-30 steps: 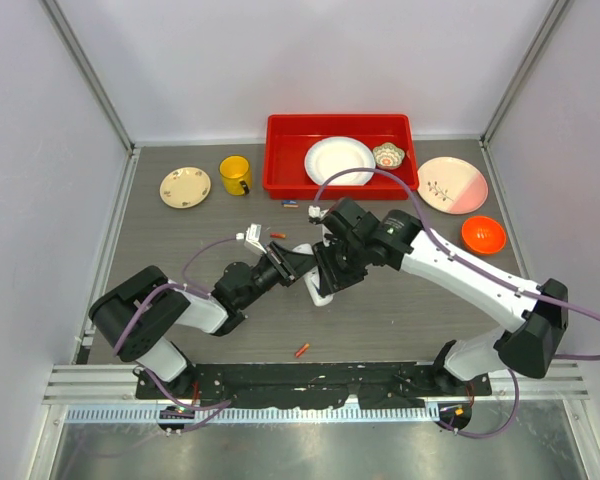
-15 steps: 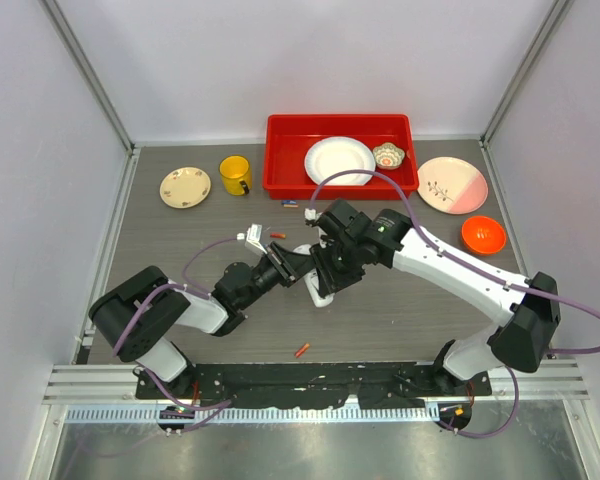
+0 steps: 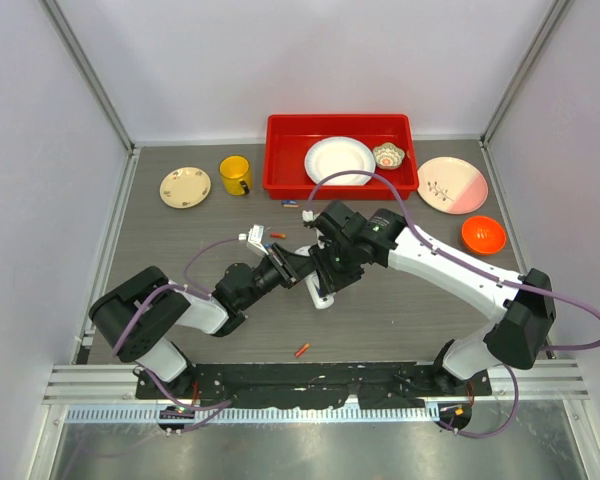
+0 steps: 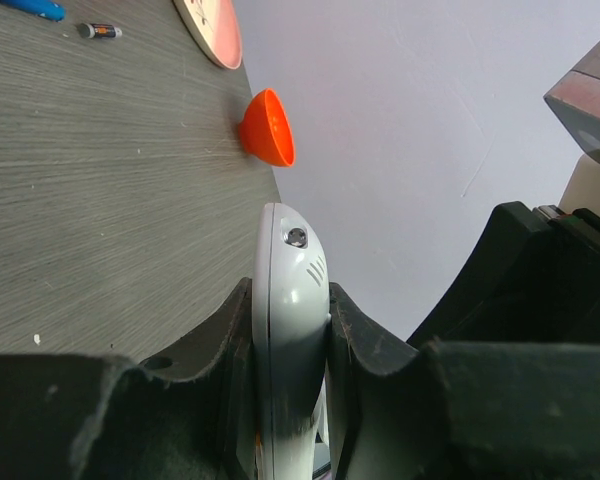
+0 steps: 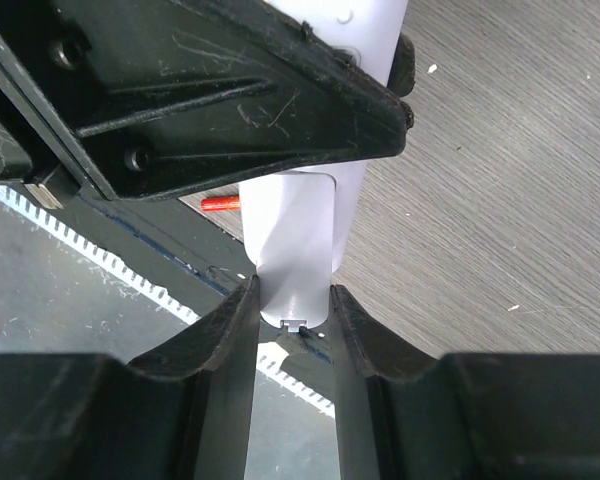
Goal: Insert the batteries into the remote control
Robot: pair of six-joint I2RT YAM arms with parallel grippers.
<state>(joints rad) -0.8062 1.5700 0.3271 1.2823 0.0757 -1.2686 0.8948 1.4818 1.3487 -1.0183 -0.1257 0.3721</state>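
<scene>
Left wrist view: left gripper (image 4: 290,335) clamped tight on the remote control (image 4: 288,255); right gripper (image 5: 294,300), narrowed partway, pinches the remote's battery cover from the right.

A red tray (image 3: 285,135) sits at the far middle of the grey table (image 3: 410,320). It holds a white plate (image 3: 340,161) and, to the plate's right, a small patterned bowl (image 3: 388,155). Left of the tray stands a yellow mug (image 3: 235,175), with a cream floral plate (image 3: 185,187) further left. Right of the tray lies a pink-and-white plate (image 3: 452,185), and an orange bowl (image 3: 483,234) sits just nearer.
</scene>
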